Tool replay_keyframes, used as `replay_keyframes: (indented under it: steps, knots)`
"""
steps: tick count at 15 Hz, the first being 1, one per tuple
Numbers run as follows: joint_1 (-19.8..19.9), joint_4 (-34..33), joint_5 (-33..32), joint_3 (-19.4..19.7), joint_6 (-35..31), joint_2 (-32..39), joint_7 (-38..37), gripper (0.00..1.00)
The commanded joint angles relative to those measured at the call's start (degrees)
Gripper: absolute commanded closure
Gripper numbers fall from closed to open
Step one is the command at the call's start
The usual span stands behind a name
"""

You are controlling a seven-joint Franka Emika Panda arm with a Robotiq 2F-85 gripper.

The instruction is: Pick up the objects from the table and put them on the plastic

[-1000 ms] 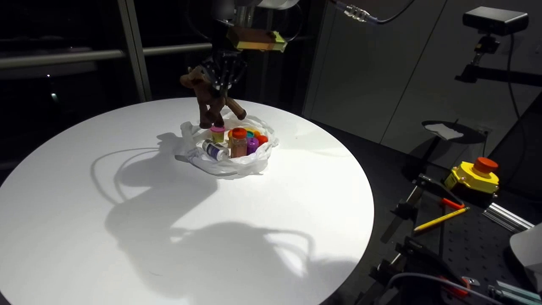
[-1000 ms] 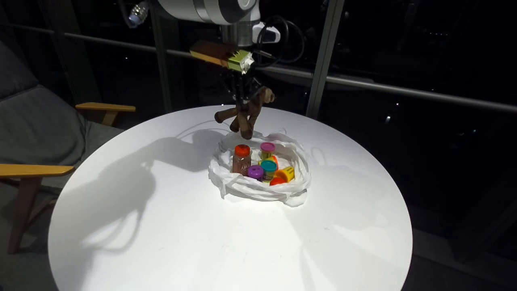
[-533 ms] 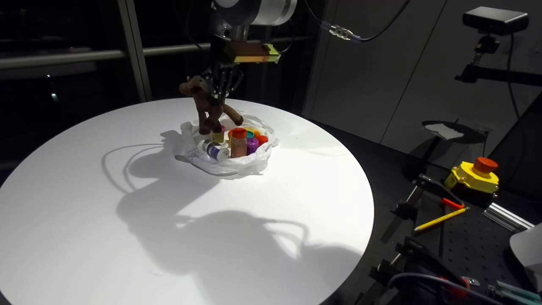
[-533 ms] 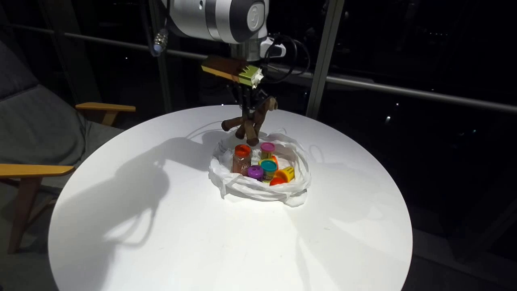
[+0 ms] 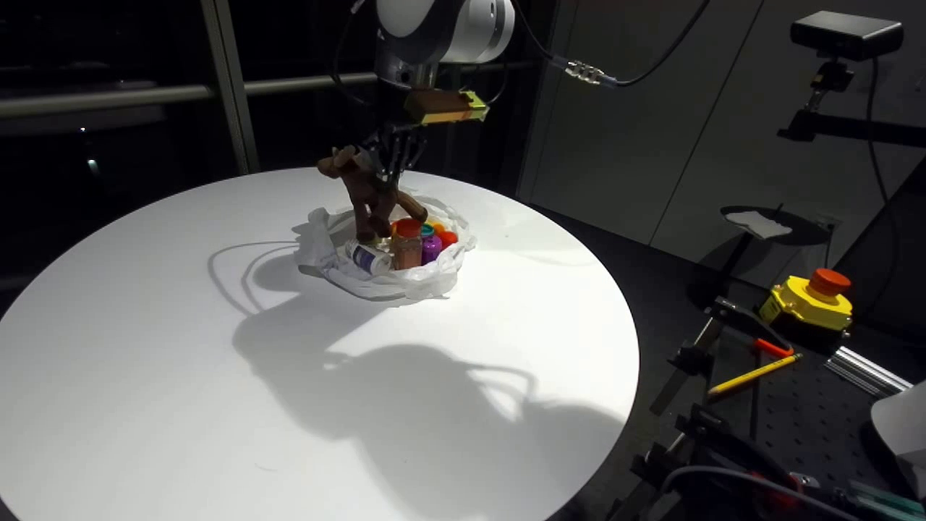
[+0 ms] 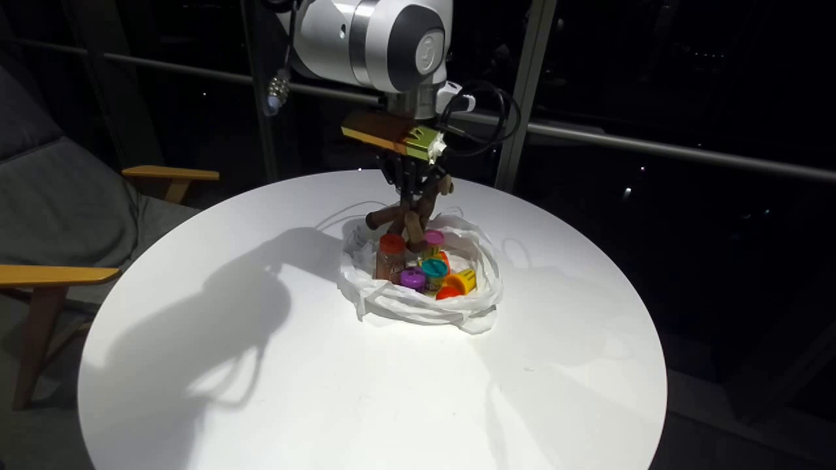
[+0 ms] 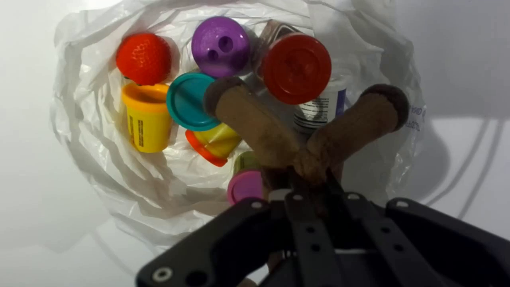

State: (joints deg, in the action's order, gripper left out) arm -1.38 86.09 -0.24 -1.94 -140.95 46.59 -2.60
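Arm and toy animal have come down closer to the bag; above it, the claw points downward, clamped on the toy animal.

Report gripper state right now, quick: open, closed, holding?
Gripper: closed, holding the brown plush animal over the plastic bag.

Brown plush, purple cylinder, white plastic
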Motion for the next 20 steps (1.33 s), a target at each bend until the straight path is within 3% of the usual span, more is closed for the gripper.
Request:
replay_keyframes:
  steps: [1,18,19,20]
  knots:
    - [2.04,-0.15,1.7,-1.91,-0.49,0.07,4.73,0.96]
    - [9.17,6.37,8.97,-7.96,-2.22,0.41,17.18,0.95]
    - [9.19,6.41,9.03,-7.91,-2.04,0.47,17.25,0.91]
    - [9.35,6.52,9.19,-8.02,-1.82,0.48,17.33,0.63]
